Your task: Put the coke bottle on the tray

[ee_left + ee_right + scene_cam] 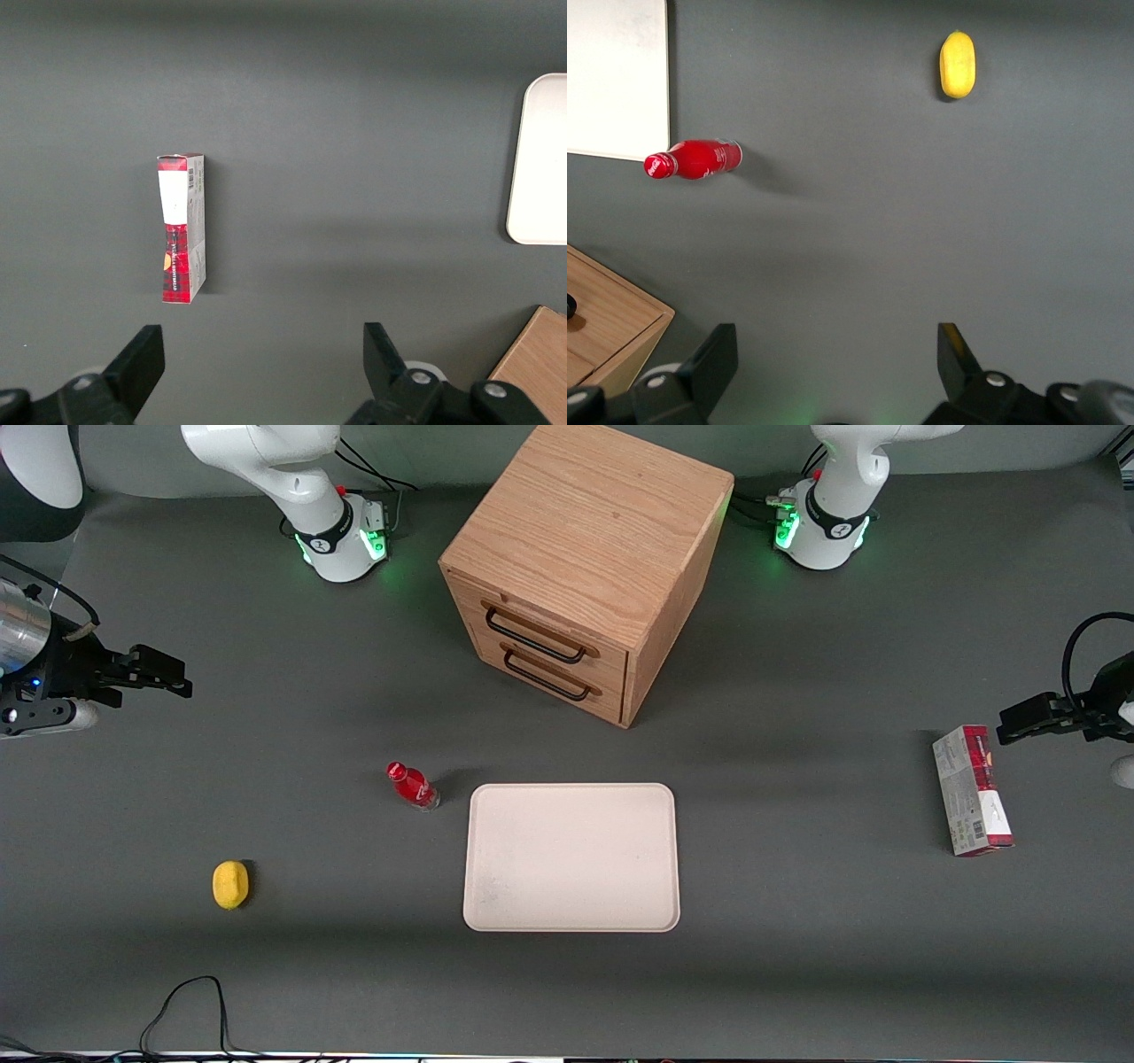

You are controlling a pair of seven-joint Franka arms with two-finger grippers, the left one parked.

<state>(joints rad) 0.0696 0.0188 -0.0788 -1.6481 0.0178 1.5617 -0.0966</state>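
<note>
The coke bottle [412,786], tiny and red with a red cap and clear base, stands on the dark table close beside the tray [571,857], a large flat cream-white rectangle. The bottle also shows in the right wrist view [694,159], next to the tray's corner [616,80]. My right gripper [168,676] hangs high over the working arm's end of the table, well away from the bottle and farther from the front camera. Its fingers [716,359] are wide open with nothing between them [835,354].
A yellow lemon [230,885] lies nearer the front camera than the bottle, toward the working arm's end. A wooden drawer cabinet [580,567] stands farther back than the tray. A red-and-grey carton [971,790] lies toward the parked arm's end.
</note>
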